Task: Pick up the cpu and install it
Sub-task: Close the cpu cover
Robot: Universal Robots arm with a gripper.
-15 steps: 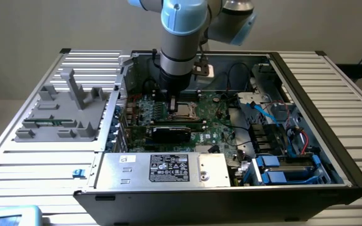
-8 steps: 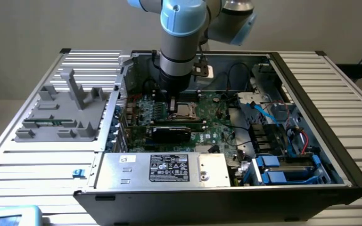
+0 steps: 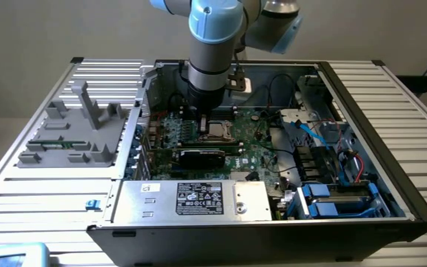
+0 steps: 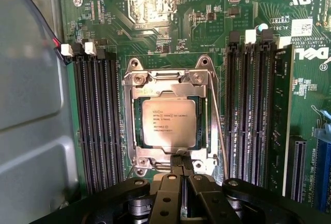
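The cpu [image 4: 169, 123] lies flat inside the motherboard socket, its silvery top with small print facing up. A metal frame [image 4: 132, 131] surrounds it. My gripper [image 4: 180, 163] is shut with its dark fingertips pressed together and nothing between them, just at the edge of the socket frame, beside the chip. In the exterior view the arm reaches down into the open computer case, with the gripper [image 3: 200, 120] low over the board next to the cpu [image 3: 217, 129].
Black memory slots [image 4: 98, 125] flank the socket on both sides, with a memory stick [image 4: 282, 115] fitted further out. The grey case wall [image 4: 31, 110] is close by. A labelled silver box [image 3: 191, 199], a black card [image 3: 202, 157] and blue drive bays [image 3: 339, 203] fill the case.
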